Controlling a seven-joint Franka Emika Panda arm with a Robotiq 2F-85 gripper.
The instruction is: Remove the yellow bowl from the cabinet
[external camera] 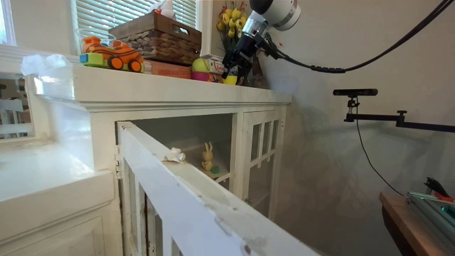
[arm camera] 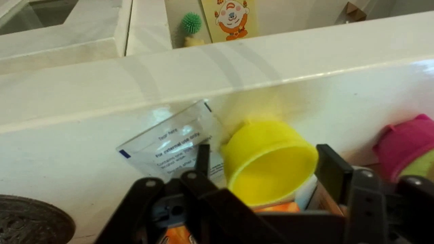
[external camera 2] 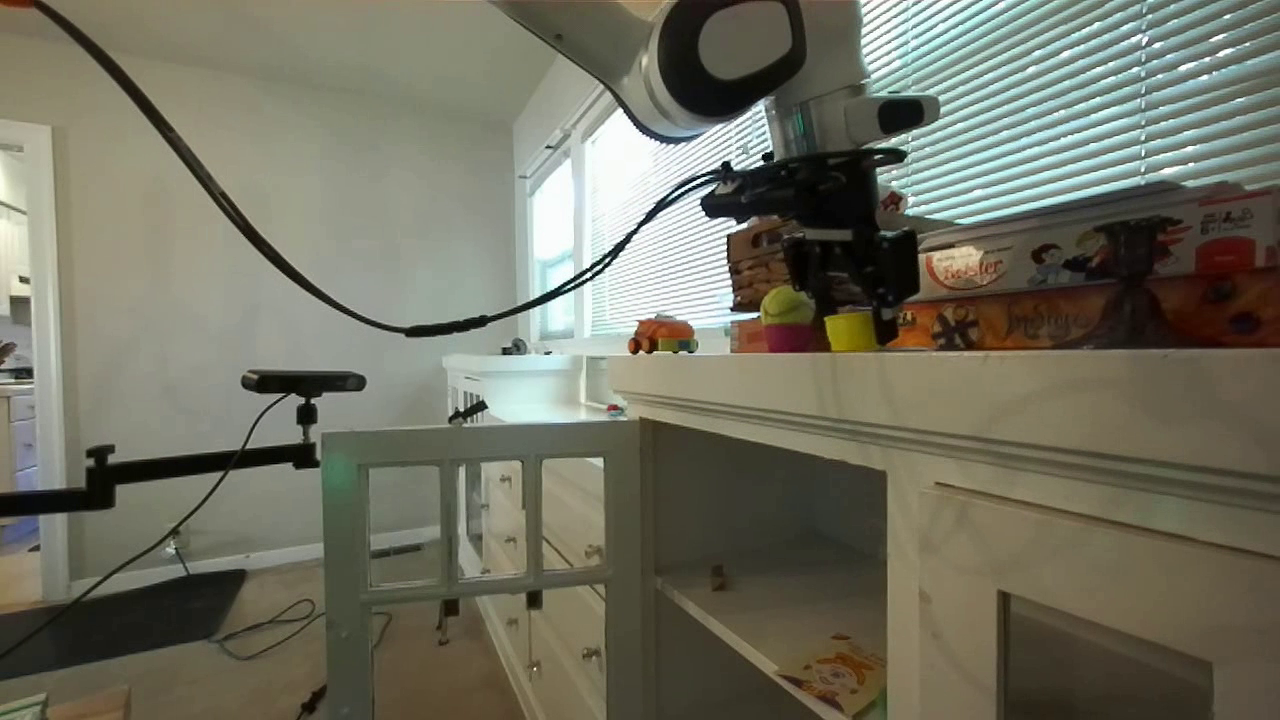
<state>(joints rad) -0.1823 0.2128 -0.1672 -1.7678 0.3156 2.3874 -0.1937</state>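
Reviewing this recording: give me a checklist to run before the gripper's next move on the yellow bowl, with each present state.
1. Yellow bowl located: ok, on top of the cabinet.
2. Gripper jaws open, one on each side of the bowl: ok.
3. Both jaws touching the bowl: not ok; the wrist view shows a gap on the picture's left.
4. Pink cup outside the jaws: ok.
5. Alcohol wipe packet free of the bowl's base: cannot tell; the bowl hides its near edge.
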